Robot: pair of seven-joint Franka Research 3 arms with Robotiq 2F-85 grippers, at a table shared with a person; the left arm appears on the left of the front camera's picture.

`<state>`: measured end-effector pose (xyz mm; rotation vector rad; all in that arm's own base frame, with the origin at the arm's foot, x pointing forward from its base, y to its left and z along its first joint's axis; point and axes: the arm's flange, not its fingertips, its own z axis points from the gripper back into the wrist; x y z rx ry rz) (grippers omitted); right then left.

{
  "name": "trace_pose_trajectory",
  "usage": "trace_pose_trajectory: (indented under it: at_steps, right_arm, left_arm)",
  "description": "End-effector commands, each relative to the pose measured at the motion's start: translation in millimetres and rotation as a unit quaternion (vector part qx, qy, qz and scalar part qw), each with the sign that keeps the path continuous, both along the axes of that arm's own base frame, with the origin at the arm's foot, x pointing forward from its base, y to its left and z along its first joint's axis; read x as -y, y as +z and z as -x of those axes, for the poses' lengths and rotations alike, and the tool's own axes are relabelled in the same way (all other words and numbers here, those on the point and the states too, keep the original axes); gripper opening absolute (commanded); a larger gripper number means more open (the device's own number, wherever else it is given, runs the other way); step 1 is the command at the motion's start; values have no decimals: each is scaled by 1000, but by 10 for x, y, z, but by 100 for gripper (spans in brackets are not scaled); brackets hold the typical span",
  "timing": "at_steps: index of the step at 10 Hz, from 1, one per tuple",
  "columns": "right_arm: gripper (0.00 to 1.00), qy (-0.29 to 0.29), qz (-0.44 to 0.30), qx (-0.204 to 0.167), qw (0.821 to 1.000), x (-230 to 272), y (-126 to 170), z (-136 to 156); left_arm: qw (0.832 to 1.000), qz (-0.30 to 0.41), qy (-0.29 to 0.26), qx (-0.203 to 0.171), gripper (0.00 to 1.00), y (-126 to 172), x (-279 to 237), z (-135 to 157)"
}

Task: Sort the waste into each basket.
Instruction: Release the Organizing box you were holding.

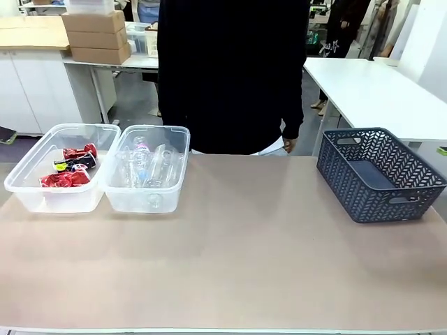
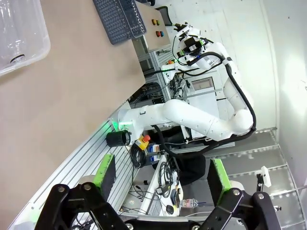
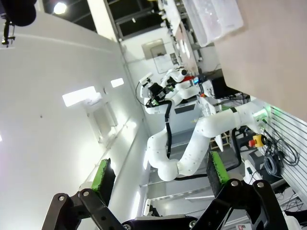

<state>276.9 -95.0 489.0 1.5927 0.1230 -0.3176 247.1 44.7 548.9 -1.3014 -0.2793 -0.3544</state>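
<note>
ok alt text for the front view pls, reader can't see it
Two clear tubs sit side by side at the table's far left: the left tub holds red cans, the right tub clear bottles. A dark grey lattice basket stands at the far right, a person behind the table.

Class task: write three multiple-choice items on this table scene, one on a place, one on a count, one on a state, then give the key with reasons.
1. Where are the red cans?
A. left clear tub
B. grey basket
C. bare table

2. How many clear tubs stand on the table?
A. one
B. two
C. three

3. The left end effector is:
A. shut on a can
B. shut on nothing
C. open

Key: 1 A, the cans lie in the left clear tub. 2 B, it stands beside the tub holding the bottles. 3 C, its green pads stand wide apart.
</note>
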Motion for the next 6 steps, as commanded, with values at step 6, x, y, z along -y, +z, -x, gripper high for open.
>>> trace_pose_trajectory:
  at_steps: [6]
  right_arm:
    - [100, 6, 5, 14, 1000, 22, -9, 15]
  left_arm:
    - [1000, 11, -5, 12, 100, 5, 17, -9]
